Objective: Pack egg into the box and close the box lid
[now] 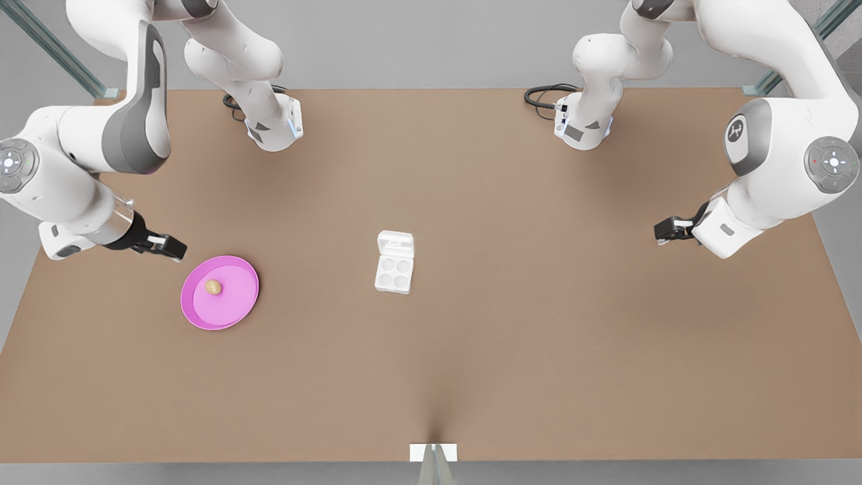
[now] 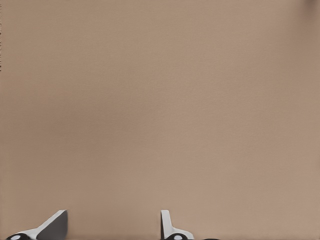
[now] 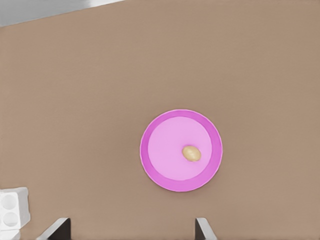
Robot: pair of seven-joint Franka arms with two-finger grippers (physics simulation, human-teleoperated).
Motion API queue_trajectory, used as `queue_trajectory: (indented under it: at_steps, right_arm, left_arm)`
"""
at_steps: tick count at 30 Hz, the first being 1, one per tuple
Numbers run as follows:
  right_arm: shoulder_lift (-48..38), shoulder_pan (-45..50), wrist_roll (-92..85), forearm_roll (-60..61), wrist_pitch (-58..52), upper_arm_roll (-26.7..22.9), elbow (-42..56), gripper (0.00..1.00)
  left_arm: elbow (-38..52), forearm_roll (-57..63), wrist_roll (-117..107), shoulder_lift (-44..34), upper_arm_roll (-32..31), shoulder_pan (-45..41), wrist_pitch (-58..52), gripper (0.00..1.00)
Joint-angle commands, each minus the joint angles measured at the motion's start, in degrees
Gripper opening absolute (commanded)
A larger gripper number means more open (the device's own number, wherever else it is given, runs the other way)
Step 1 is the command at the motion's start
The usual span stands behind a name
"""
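A tan egg [image 1: 213, 287] [image 3: 191, 153] lies on a round pink plate [image 1: 237, 311] [image 3: 148, 134] at the front view's left. Mid-table sits the white box [image 1: 393, 273] [image 3: 12, 210] with its four cups empty. Its lid [image 1: 395, 243] is swung open on the far side. My right gripper [image 1: 166, 247] [image 3: 131, 230] hangs open just off the plate's far-left rim, apart from the egg. Over bare table at the front view's right, my left gripper [image 1: 665, 231] [image 2: 110, 227] stands open, holding nothing.
The brown table [image 1: 539, 337] stretches wide around the box and plate. Both arm bases [image 1: 273, 128] [image 1: 582, 128] stand at the far edge with cables. A small white bracket [image 1: 432, 453] sits at the near edge.
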Motion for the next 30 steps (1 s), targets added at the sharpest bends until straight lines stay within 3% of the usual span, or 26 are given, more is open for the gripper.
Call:
queue_trajectory:
  at_steps: [1, 5, 7, 8, 9, 12, 16, 17, 20, 25, 27, 30]
  right_arm:
    - [0.4, 0.0, 0.3, 0.0, 0.0, 0.0, 0.9, 1.00]
    - [4.8, 0.5, -2.8, -0.3, 2.3, 0.2, 0.9, 1.00]
    - [-1.4, 0.3, -7.1, -0.2, 13.8, 0.1, -11.2, 1.00]
    - [-8.1, -0.4, -12.0, 0.1, 23.5, -0.5, -23.9, 1.00]
    - [-10.6, -0.7, -14.9, 2.3, 27.9, -1.1, -29.4, 1.00]
    - [-9.6, -0.9, -35.2, 14.5, 49.8, -3.6, -41.2, 1.00]
    - [-4.7, -0.8, -90.2, 62.1, 63.1, -3.7, -48.7, 1.00]
    - [-2.3, -0.7, -108.9, 78.8, 63.1, -3.7, -48.6, 1.00]
    - [2.5, -1.8, -138.2, 99.9, 54.6, -4.3, -48.9, 1.00]
    - [9.9, -5.2, -151.5, 104.8, 43.0, -13.0, -49.0, 1.00]
    - [15.6, -9.0, -157.0, 104.7, 36.2, -13.0, -46.6, 1.00]
    - [17.8, -9.8, -157.9, 104.3, 35.5, -12.9, -44.5, 1.00]
  left_arm:
    - [0.0, 0.1, 0.0, 0.1, 0.0, 0.0, 0.0, 1.00]
    - [-0.1, 0.4, -0.2, 1.1, 0.1, 0.1, -0.6, 1.00]
    - [-0.6, 0.6, 0.1, 1.2, 0.3, 0.1, -0.8, 1.00]
    - [-0.7, 0.5, -0.1, 1.4, 0.3, 0.1, -0.8, 1.00]
    - [-0.7, 0.6, -0.1, 2.2, 0.3, 0.1, -0.8, 1.00]
    - [-0.8, 0.3, 0.6, 2.5, 0.1, 0.1, -0.9, 1.00]
    - [-0.8, 0.0, 0.6, 2.4, 0.1, 0.1, -2.1, 1.00]
    - [-0.8, 0.0, 0.5, 2.4, 0.1, 0.0, -2.3, 1.00]
    - [-0.8, 0.0, 0.5, 2.5, 0.1, 0.1, -2.4, 1.00]
    - [-0.9, 0.0, 0.2, 3.1, 0.1, 0.1, -2.8, 1.00]
    - [-0.8, -0.1, 0.0, 4.7, -0.1, 0.0, -3.2, 1.00]
    - [-0.5, -0.1, 0.1, 5.1, -0.1, 0.0, -3.2, 1.00]
